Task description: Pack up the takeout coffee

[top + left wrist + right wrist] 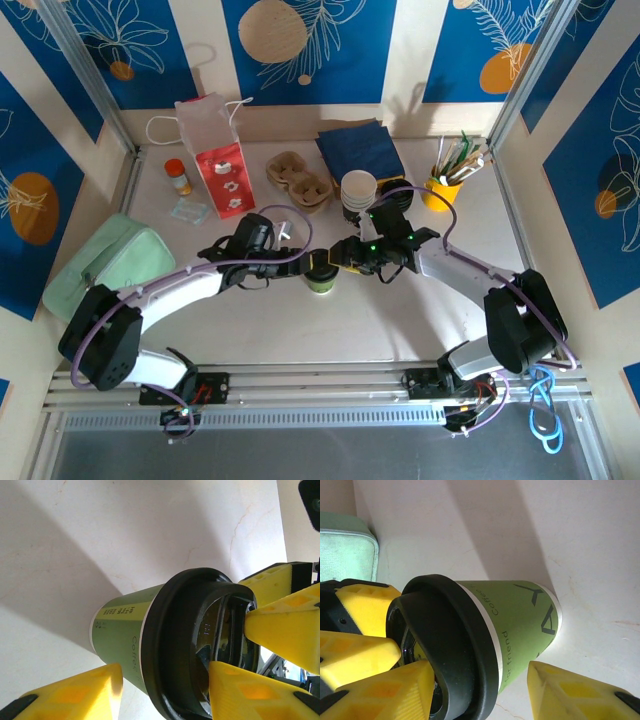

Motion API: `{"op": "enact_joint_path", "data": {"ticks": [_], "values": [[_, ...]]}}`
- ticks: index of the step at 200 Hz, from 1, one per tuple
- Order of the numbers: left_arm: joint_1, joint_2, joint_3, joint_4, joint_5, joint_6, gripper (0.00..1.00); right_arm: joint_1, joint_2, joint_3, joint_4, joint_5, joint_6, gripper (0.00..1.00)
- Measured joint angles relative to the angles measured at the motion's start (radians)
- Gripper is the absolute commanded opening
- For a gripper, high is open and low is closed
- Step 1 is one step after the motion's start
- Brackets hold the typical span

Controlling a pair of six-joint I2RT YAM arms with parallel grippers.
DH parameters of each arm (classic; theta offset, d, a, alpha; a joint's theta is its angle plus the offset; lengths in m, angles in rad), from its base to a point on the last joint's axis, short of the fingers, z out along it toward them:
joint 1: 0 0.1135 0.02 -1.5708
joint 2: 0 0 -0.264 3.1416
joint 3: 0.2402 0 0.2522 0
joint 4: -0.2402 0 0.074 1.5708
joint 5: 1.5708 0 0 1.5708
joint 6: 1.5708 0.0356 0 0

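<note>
The takeout coffee (320, 279), a green paper cup with a black lid, stands upright at the middle of the table. My left gripper (299, 270) reaches it from the left and my right gripper (346, 256) from the right. In the left wrist view the coffee (125, 630) lies between the open left gripper (165, 667), one yellow finger beside the green wall and the other over the lid top. In the right wrist view the coffee (520, 620) sits in the open right gripper (479, 666), one finger on the lid and the other apart from the wall.
At the back stand a red-and-white paper bag (215, 150), a cardboard cup carrier (300, 182), a stack of lidless cups (357, 192), navy napkins (360, 150) and a yellow pot of utensils (440, 190). An orange-capped bottle (179, 177) and a mint pouch (110, 262) lie at the left.
</note>
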State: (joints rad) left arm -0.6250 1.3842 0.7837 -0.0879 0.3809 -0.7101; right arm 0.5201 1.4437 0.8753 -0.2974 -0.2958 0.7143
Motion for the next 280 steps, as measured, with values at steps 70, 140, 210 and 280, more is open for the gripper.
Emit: {"op": "enact_joint_path", "data": {"ticks": [70, 140, 210, 280], "values": [[0.000, -0.015, 0.008, -0.032, -0.005, 0.001, 0.47, 0.014, 0.002, 0.028, -0.029, 0.024, 0.000, 0.51], [-0.010, -0.022, 0.045, -0.115, -0.031, 0.002, 0.47, 0.017, 0.027, 0.138, -0.175, 0.061, -0.005, 0.52], [-0.010, -0.035, 0.057, -0.160, -0.053, 0.005, 0.47, 0.023, 0.033, 0.170, -0.203, 0.064, -0.005, 0.52], [-0.010, -0.025, 0.079, -0.160, -0.053, 0.005, 0.47, 0.031, 0.034, 0.170, -0.209, 0.065, -0.005, 0.52]]}}
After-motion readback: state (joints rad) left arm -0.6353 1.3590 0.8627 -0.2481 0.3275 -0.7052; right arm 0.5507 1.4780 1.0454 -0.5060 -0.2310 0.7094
